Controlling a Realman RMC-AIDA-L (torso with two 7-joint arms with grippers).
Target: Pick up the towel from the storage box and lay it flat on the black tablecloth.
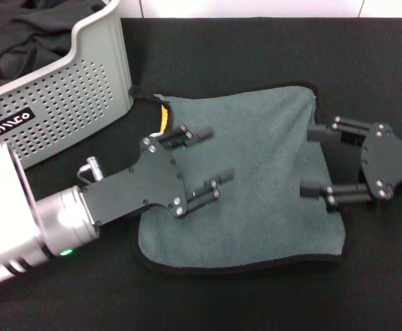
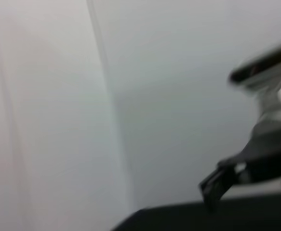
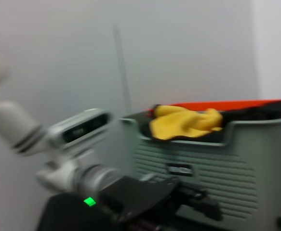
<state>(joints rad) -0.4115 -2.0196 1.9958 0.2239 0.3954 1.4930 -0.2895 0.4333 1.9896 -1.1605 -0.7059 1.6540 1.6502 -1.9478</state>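
The towel (image 1: 263, 186) lies spread grey side up on the black tablecloth (image 1: 256, 55), with black trim round its edge and a yellow-orange corner (image 1: 164, 117) folded over at its left. My left gripper (image 1: 211, 160) hovers over the towel's left part, open with nothing between its fingers. My right gripper (image 1: 311, 160) is at the towel's right edge, also open and empty. The storage box (image 1: 83, 89) stands at the back left, just beyond the towel's corner. In the right wrist view the storage box (image 3: 256, 159) shows behind my left gripper (image 3: 198, 202).
A dark charcoal cloth (image 1: 28, 34) fills the box. A yellow cloth (image 3: 186, 122) lies over its rim. The left wrist view shows a pale wall (image 2: 82, 96) and my right gripper (image 2: 222, 183) over the tablecloth's far edge.
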